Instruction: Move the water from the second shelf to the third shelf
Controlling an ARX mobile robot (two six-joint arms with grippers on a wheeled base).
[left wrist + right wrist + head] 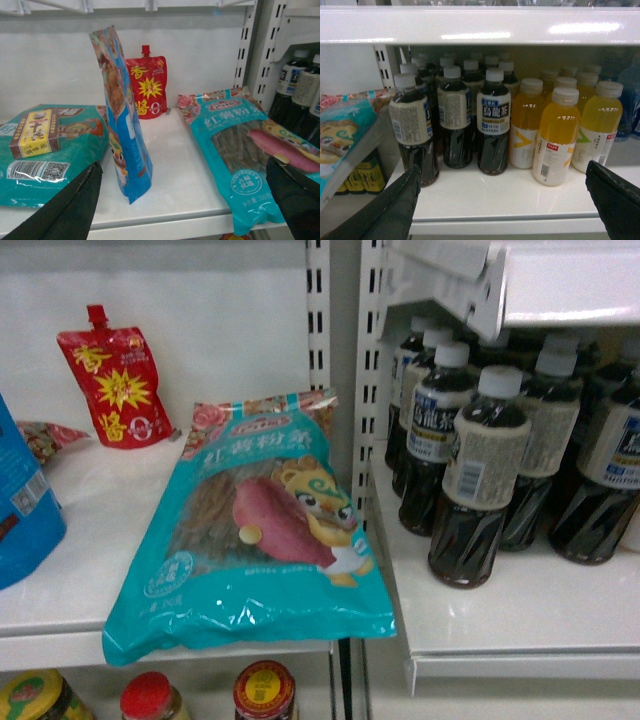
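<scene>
No green-labelled clear water bottle shows; both my claws (185,200) (505,200) gape wide, so I search beyond the dark beige-labelled tea bottles (415,132).

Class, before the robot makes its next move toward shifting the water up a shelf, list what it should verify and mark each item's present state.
1. Water bottle in view: not ok, none in any view.
2. Right gripper open: ok, fingers spread.
3. Left gripper open: ok.
4. Both grippers free of load: ok.
5. Right gripper clear of the dark tea bottles and yellow drink bottles: ok.
6. Teal noodle bag stable: not ok, overhangs its shelf edge.
</scene>
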